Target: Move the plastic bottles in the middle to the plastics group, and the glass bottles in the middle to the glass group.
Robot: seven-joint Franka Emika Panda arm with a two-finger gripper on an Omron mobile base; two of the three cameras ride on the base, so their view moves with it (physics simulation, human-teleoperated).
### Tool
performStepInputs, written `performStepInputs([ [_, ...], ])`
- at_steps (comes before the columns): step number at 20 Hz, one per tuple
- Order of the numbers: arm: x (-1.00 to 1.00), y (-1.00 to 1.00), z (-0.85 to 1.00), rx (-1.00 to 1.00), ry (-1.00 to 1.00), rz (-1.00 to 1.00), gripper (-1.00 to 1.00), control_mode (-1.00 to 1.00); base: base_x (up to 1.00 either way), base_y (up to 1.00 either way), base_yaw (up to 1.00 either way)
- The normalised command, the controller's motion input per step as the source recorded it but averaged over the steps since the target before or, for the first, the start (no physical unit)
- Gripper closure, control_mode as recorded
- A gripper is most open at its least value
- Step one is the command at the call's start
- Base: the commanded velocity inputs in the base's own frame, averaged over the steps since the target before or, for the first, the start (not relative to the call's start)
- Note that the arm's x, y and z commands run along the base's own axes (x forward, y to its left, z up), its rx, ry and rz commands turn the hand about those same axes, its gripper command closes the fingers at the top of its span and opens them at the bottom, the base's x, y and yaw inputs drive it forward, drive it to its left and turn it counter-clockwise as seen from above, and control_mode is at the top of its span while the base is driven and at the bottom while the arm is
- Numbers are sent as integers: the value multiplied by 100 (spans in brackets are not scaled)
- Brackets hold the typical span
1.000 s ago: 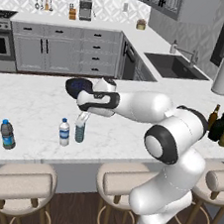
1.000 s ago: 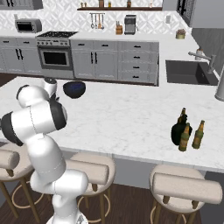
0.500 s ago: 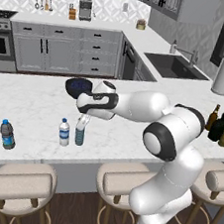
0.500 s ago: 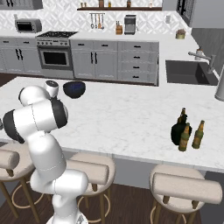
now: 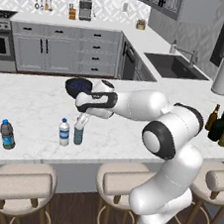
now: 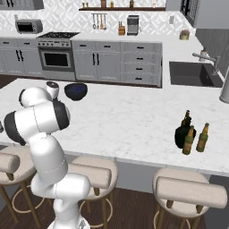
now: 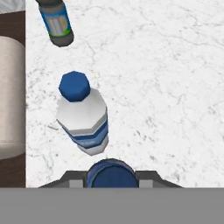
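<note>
Blue-capped, the grey-blue water bottle (image 5: 78, 133) stood upright on the marble counter (image 5: 35, 104), just beside the white-labelled bottle (image 5: 64, 132), with the claw (image 5: 82, 118) gripping its cap from above. The dark blue-labelled bottle (image 5: 7, 134) stood further left; no writing was legible on any label. Far right, the squat black bottle (image 6: 182, 136) sat among amber glass bottles (image 6: 202, 137).
</note>
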Motion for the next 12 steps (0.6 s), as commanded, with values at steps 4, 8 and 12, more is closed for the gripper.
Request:
performStepInputs([
  [4,0,0,0,0,0,0,100,-100,0,0,0],
  [8,0,0,0,0,0,0,-100,-100,0,0,0],
  [12,0,0,0,0,0,0,-100,-100,0,0,0],
])
